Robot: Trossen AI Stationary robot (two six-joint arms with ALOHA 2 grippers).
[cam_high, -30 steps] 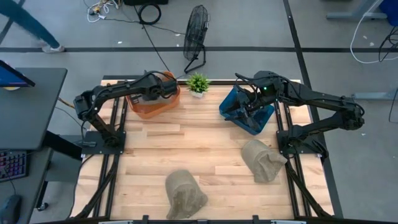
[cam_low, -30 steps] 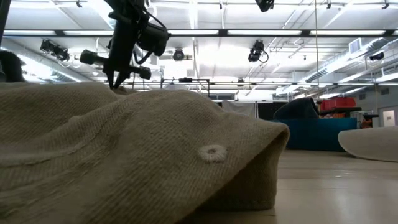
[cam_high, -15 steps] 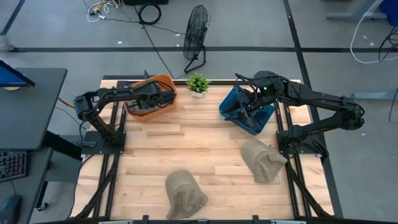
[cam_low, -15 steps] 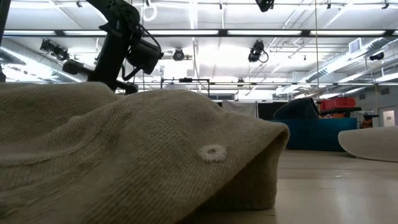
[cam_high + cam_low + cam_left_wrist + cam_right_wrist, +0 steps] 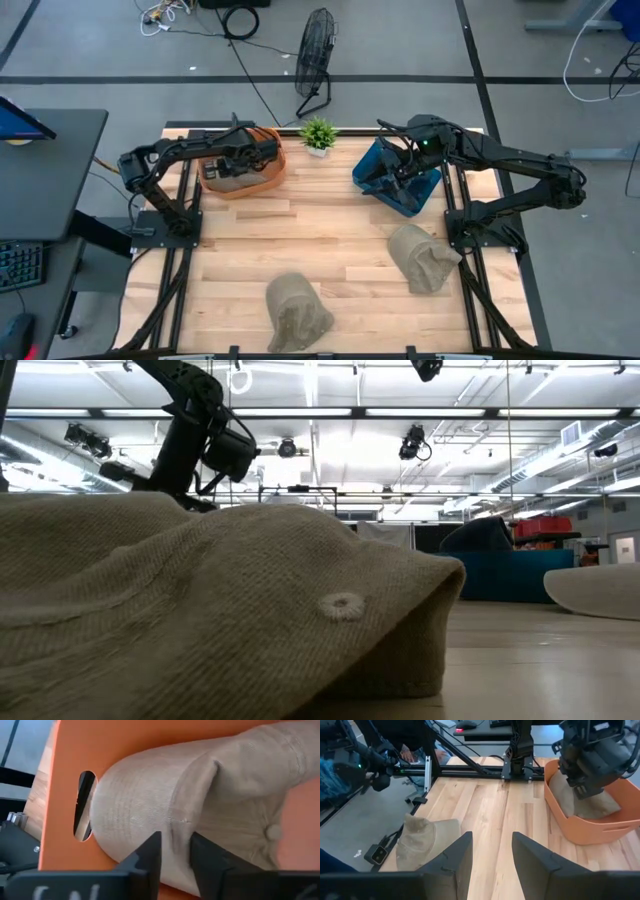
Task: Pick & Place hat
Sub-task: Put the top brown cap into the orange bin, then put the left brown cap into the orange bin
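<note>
You've got the left gripper (image 5: pixel 228 166) down inside the orange bin (image 5: pixel 262 178) at the table's far left, fingers opening to let go of the tan hat (image 5: pixel 200 810) lying in that bin. The right gripper (image 5: pixel 397 172) sits over the blue bin (image 5: pixel 425 190) w/ fingers parted & empty. Two more tan hats on the table: near-centre hat (image 5: pixel 297 310) & right-side hat (image 5: pixel 420 257), well apart

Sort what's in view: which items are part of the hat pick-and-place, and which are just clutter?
Job items:
- hat in the orange bin, left gripper at it
- orange bin
- hat near the front edge
- hat on the right side
- blue bin, right gripper above it, open

Lying about:
- small potted plant
- floor fan
</note>
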